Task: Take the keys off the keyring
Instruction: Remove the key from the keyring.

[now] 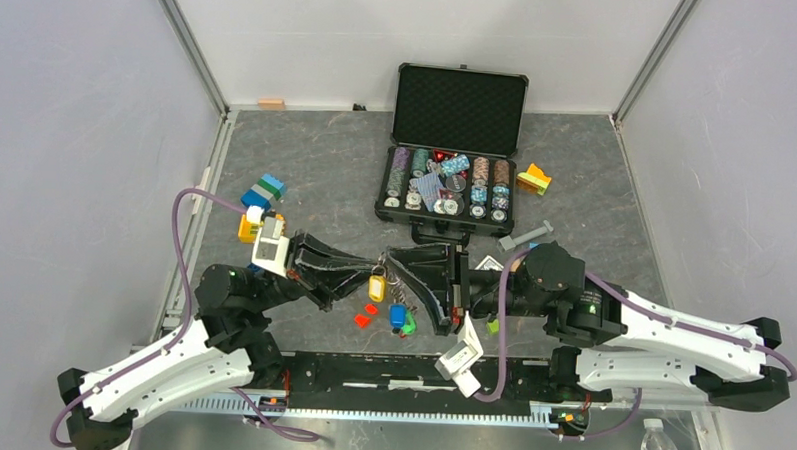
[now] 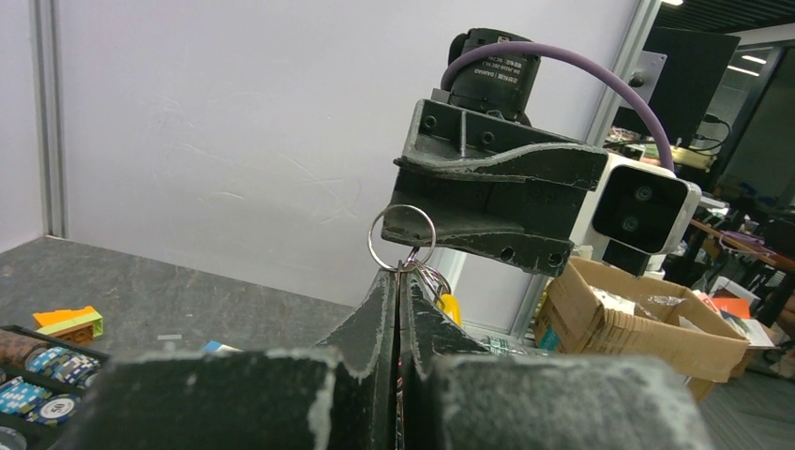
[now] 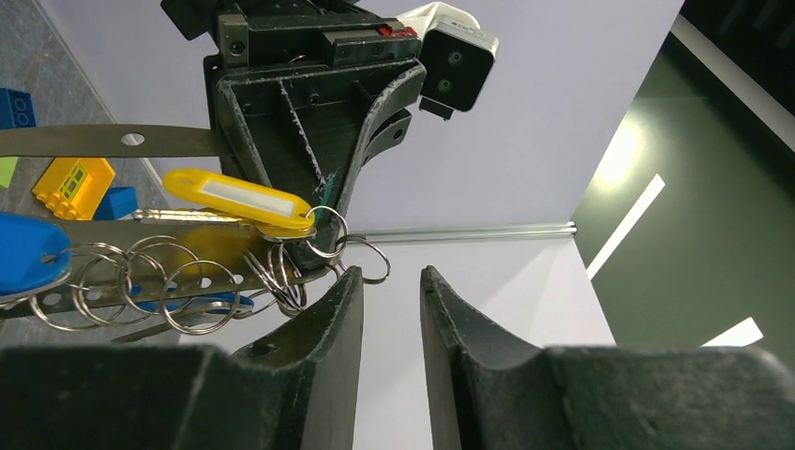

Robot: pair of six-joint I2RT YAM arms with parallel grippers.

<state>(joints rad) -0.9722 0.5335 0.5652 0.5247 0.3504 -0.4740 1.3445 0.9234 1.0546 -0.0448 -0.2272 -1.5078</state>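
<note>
My left hand (image 2: 400, 281) is pressed tight on the keyring (image 2: 369, 238), whose loop pokes up past the fingertips. My right hand (image 3: 392, 286) faces it, spread and gripping nothing, one finger just beside the rings. The keys (image 1: 397, 316) dangle between both hands, above the middle of the worktop's (image 1: 306, 172) near edge.
</note>
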